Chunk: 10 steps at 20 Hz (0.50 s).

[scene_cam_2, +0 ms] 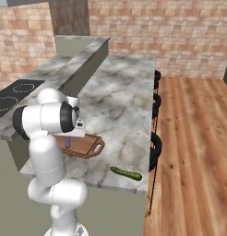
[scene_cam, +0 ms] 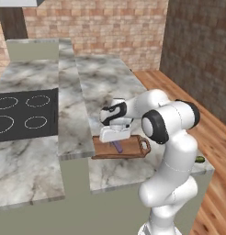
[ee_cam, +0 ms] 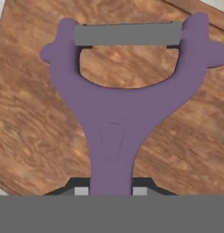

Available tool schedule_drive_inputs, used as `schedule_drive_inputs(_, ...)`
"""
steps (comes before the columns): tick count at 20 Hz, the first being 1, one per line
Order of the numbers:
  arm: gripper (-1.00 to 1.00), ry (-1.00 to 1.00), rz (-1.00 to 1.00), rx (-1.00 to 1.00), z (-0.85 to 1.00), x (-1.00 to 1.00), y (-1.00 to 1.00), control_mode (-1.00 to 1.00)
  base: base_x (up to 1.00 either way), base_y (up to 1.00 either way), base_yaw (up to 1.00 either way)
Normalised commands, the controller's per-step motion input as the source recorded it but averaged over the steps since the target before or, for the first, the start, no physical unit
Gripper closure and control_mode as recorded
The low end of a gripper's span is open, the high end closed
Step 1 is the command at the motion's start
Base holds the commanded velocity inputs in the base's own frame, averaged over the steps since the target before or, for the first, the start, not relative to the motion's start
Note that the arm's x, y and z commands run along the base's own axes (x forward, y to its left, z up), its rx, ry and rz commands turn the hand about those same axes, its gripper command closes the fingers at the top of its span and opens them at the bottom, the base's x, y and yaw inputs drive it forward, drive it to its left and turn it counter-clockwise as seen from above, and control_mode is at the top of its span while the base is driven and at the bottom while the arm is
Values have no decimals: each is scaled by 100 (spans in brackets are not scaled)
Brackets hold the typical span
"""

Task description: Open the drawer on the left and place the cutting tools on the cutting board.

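The gripper (ee_cam: 107, 191) is narrowly closed on the handle of the purple Y-shaped peeler (ee_cam: 118, 104); its long axis runs straight out from the fingertips, blade end directly over the brown wooden cutting board (ee_cam: 36, 132), which lies on the marble counter (scene_cam: 110, 82).

Arm (scene_cam: 170, 151) rises from base, elbow bent high, forearm reaching left and forward, wrist turned down. Gripper (ee_cam: 111, 191) points straight down over the cutting board (scene_cam: 131, 148); fingertips (ee_cam: 81, 191) closed on the handle of the purple peeler (ee_cam: 114, 109), one each side.
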Motion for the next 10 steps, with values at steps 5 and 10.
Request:
schedule_drive_inputs(5, -100, 0, -2, 0, -29, 3, 7, -100, 0, 0, 0)
schedule_drive_inputs(10, -100, -1, -3, 0, -6, 0, 0, -100, 0, 0, 0)
